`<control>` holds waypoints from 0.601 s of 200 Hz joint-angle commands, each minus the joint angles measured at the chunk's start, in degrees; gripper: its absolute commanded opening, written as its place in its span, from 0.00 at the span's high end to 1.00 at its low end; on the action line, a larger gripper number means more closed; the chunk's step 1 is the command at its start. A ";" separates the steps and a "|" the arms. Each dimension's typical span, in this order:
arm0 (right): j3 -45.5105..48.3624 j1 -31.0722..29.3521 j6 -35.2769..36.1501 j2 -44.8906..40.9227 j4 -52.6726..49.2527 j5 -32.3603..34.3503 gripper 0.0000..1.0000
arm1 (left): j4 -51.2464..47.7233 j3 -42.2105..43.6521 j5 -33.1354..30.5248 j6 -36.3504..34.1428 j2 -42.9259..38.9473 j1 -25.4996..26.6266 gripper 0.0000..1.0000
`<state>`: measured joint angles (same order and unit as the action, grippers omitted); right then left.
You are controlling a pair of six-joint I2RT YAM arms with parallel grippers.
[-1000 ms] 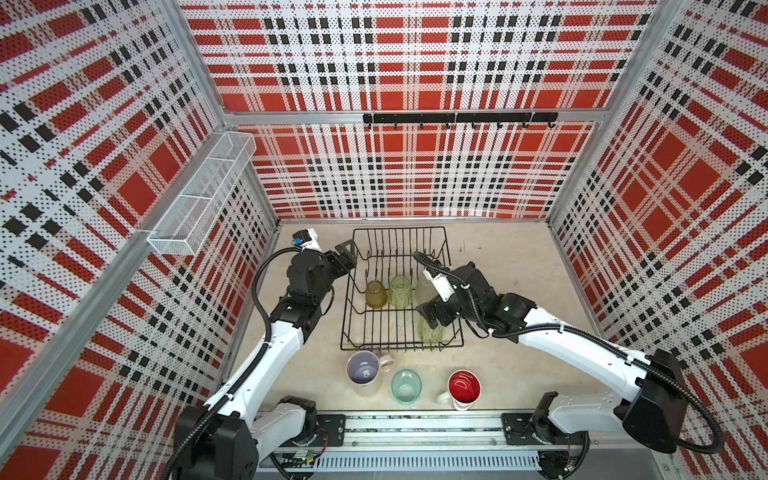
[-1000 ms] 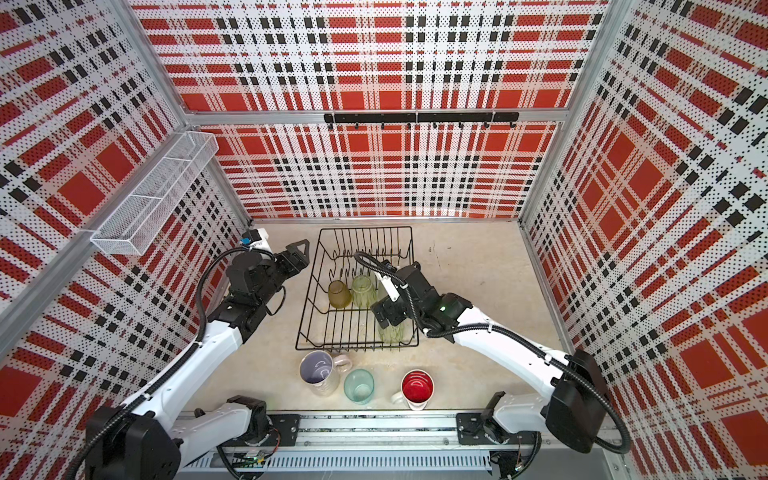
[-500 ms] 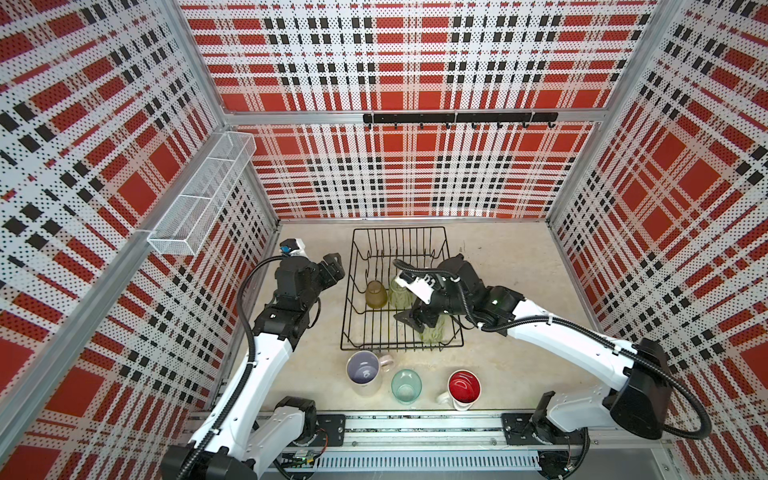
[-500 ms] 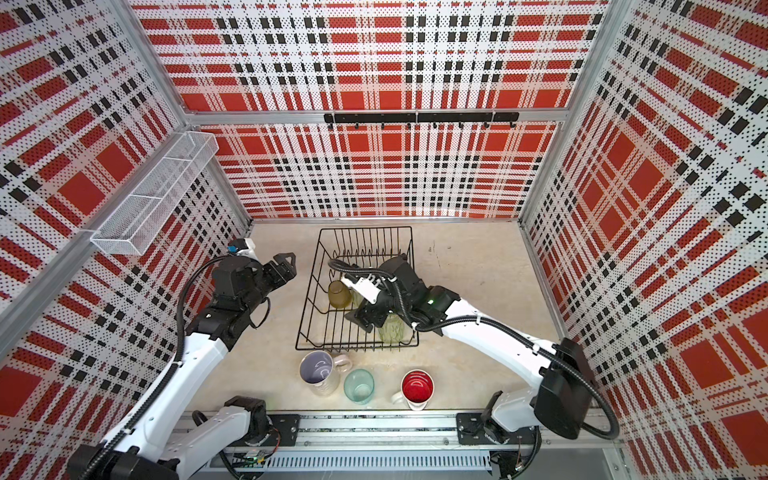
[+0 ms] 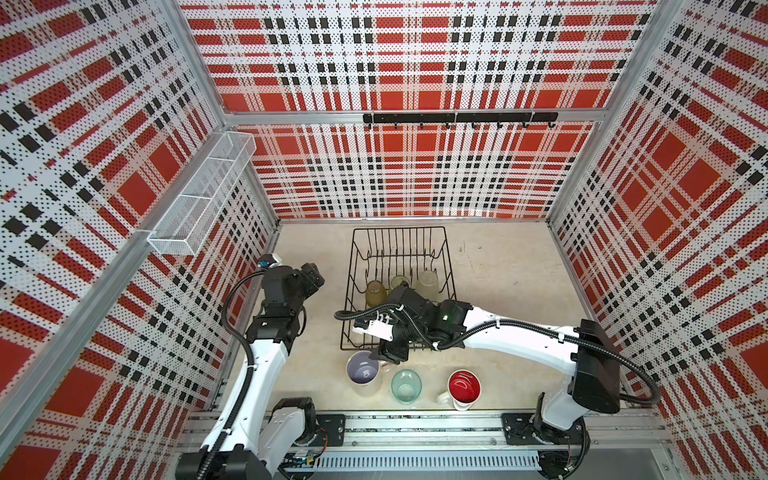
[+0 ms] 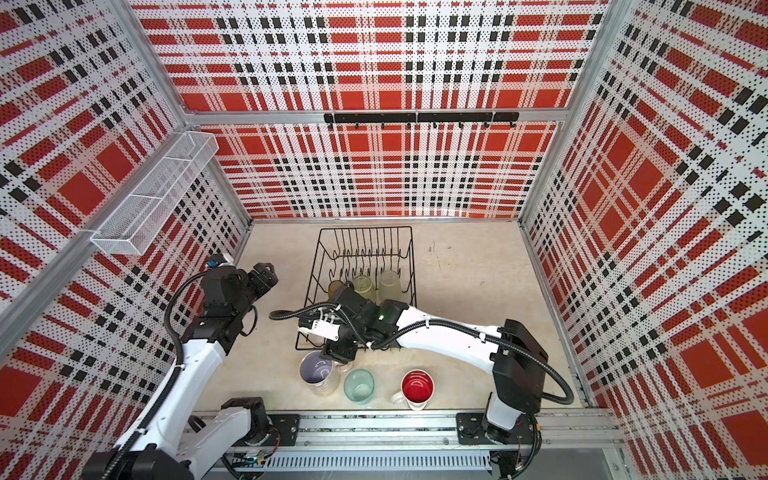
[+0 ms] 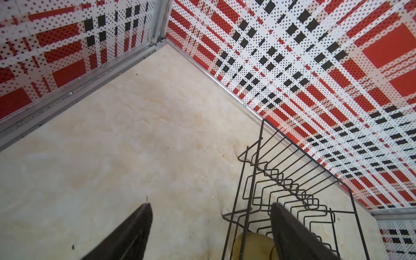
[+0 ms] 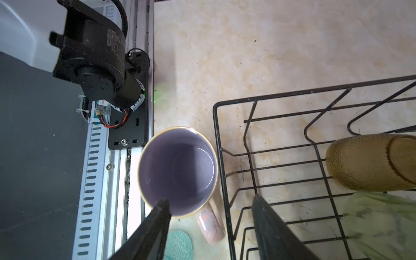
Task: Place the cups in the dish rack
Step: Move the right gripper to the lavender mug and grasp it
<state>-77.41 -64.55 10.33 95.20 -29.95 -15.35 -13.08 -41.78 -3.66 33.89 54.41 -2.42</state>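
The black wire dish rack (image 5: pixel 351 266) (image 6: pixel 318 257) stands mid-table and holds an amber cup (image 5: pixel 375 293), a clear green one (image 5: pixel 400 281) and a frosted pale one (image 5: pixel 427 284). In the right wrist view the clear green cup (image 8: pixel 380 225) lies beside the amber cup (image 8: pixel 369 162). In front of the rack stand a pink mug (image 5: pixel 364 372) (image 8: pixel 177 171), a teal tumbler (image 5: pixel 406 385) and a white mug (image 5: pixel 464 386) with a red inside. My right gripper (image 5: pixel 388 353) (image 8: pixel 211 200) hangs open above the pink mug's handle (image 8: pixel 210 222). Left of the rack my left gripper (image 5: pixel 313 276) (image 7: pixel 209 204) is open and empty.
A white mesh shelf (image 5: pixel 199 199) juts from the left wall. A black hook rail (image 5: pixel 457 118) runs along the back wall. The arms' mounting rail (image 5: pixel 415 424) borders the table's front edge, close in front of the three standing cups.
My right gripper has swung from above the rack's cups to its front left corner, over the pink mug, and its jaws have narrowed. My left arm has drawn back left, away from the rack.
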 commanded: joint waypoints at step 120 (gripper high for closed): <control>-4.46 -5.24 16.67 5.30 -7.94 -4.25 0.33 | 3.59 2.10 2.17 -0.05 -0.70 -1.64 0.14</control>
<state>-79.15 -68.64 21.80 97.69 -35.16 -18.96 -10.72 -40.38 -1.91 34.11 54.41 -3.36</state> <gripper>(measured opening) 0.663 0.857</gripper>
